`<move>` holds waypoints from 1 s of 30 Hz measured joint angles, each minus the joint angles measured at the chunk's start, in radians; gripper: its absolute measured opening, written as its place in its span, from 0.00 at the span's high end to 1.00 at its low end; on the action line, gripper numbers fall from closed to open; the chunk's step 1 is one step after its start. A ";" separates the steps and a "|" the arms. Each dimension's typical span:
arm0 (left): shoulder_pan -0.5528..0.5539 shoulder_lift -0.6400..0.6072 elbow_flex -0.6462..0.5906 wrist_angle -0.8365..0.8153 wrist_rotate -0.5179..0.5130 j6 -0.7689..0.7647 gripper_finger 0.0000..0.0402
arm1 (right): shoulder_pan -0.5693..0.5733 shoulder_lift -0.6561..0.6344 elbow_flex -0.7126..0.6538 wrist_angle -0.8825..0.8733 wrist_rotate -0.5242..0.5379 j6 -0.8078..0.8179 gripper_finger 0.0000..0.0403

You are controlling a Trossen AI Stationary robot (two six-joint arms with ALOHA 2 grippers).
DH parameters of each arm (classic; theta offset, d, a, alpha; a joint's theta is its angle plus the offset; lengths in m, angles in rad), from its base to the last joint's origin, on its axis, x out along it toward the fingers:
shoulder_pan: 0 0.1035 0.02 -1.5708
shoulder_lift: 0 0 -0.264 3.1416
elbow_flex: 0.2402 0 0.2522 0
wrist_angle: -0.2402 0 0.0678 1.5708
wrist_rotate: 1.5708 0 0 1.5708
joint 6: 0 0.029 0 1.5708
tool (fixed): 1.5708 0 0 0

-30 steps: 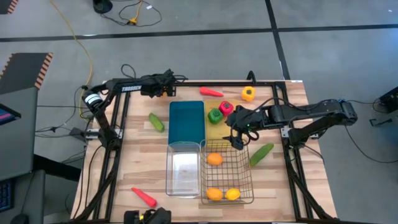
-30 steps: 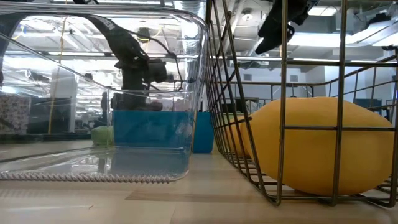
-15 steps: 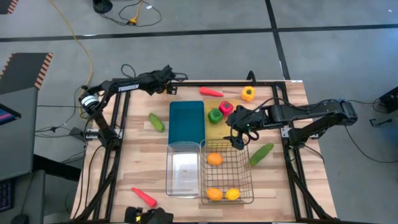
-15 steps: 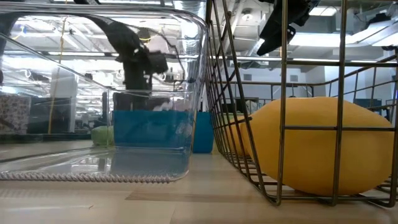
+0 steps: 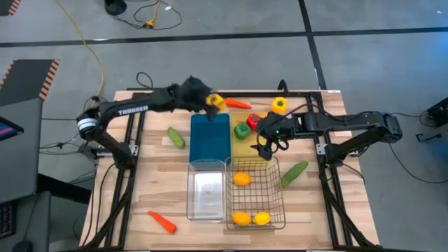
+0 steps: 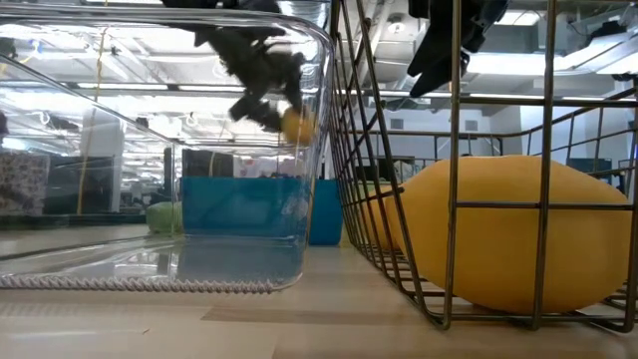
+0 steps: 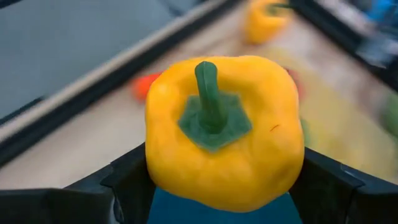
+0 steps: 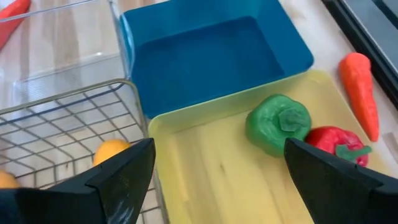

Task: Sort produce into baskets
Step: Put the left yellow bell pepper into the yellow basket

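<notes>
My left gripper (image 5: 210,101) is shut on a yellow bell pepper (image 5: 216,102), lifted above the far end of the flat blue tray (image 5: 210,136); the pepper also shows in the low view (image 6: 296,124). My right gripper (image 5: 265,143) hangs open and empty over the yellow tray (image 8: 205,168). A green pepper (image 8: 278,124) and a red pepper (image 8: 333,144) lie in that tray's far part. The wire basket (image 5: 274,199) holds two oranges and a lemon (image 5: 262,218). The clear bin (image 5: 206,189) stands beside it. My left gripper pinches the yellow pepper's two opposite sides (image 7: 155,168) between its two fingers (image 7: 127,183). The green stem (image 7: 208,87) faces back toward the wrist. The fingers slant down from the table's left. The pepper is lifted clear above the blue tray.
A second yellow pepper (image 5: 279,106) and a carrot (image 5: 238,103) lie near the far edge. One cucumber (image 5: 176,137) lies left of the blue tray, another (image 5: 294,173) right of the wire basket. A carrot (image 5: 162,222) lies near the front left.
My left gripper has gone from the far left of the table up and toward the right edge with the yellow pepper, which now hangs over the blue tray's far end. My right gripper has shifted a little toward the far edge and stays open.
</notes>
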 joint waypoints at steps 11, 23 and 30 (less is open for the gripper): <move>-0.284 0.118 0.000 0.216 -0.045 -0.048 0.28 | -0.037 -0.005 0.000 0.000 0.000 0.000 0.05; -0.353 0.283 -0.001 0.239 -0.085 -0.056 0.28 | -0.038 -0.005 0.000 -0.010 0.000 -0.001 0.05; -0.353 0.305 -0.001 0.241 -0.082 -0.046 0.28 | -0.038 -0.005 0.000 -0.017 0.000 -0.001 0.05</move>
